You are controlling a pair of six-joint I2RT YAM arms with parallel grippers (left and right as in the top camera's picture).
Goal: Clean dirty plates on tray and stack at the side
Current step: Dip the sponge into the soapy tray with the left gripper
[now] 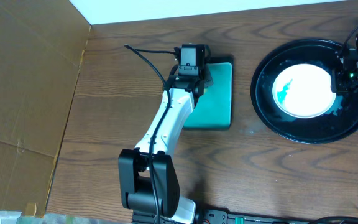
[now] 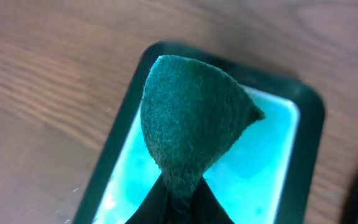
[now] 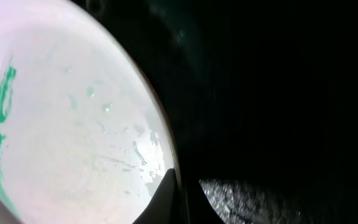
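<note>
A single white plate (image 1: 303,90) is seen lying inside the round black tray (image 1: 272,118), which is set at the right of the wooden table (image 1: 117,81). A teal smear (image 1: 283,93) is carried on the left part of the plate's face. In the right wrist view, droplets are scattered over the wet white surface.

The right gripper (image 3: 180,186) is closed on the plate's rim at its right edge. The two fingers are drawn together with the thin rim pinched between them, and the dark, wet floor of the tray is seen just beyond.

The left gripper (image 2: 178,193) is clamped on a dark green sponge (image 2: 191,118), which is bunched at the fingers and fans out wide beyond them. The sponge is held over a small rectangular teal dish (image 2: 266,168) with a black edge, placed to the left of the tray and apart from it. Pale teal liquid is seen in the dish, though whether the sponge touches it cannot be told.
</note>
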